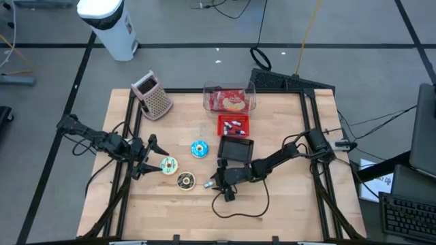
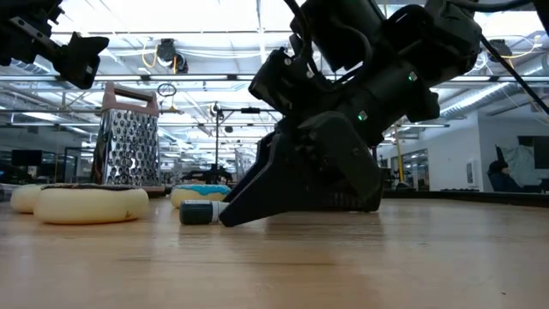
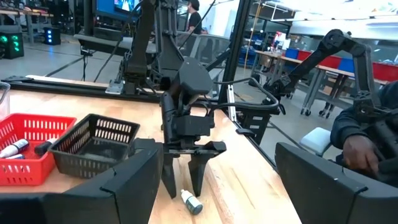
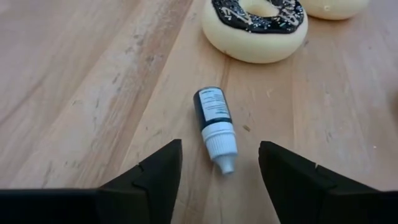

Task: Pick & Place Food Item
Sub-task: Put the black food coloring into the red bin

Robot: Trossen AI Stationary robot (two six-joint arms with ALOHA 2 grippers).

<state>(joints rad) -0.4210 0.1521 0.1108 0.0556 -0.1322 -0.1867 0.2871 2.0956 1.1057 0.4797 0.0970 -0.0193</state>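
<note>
A: On the left, the left claw is seen hovering with its fingers spread wide, nothing held, just beside a green-iced donut on the desk.

B: And next along, a chocolate-iced donut is found, with a blue-iced donut farther back.

A: A small dropper bottle is spotted lying on its side just right of the chocolate one.

B: The right claw is lowered over it, tips at desk level, fingers parted either side of the bottle, not touching it. Nothing is gripped.

A: Farther back, a grater, a clear food container, a red basket and a black basket are noted.
</note>
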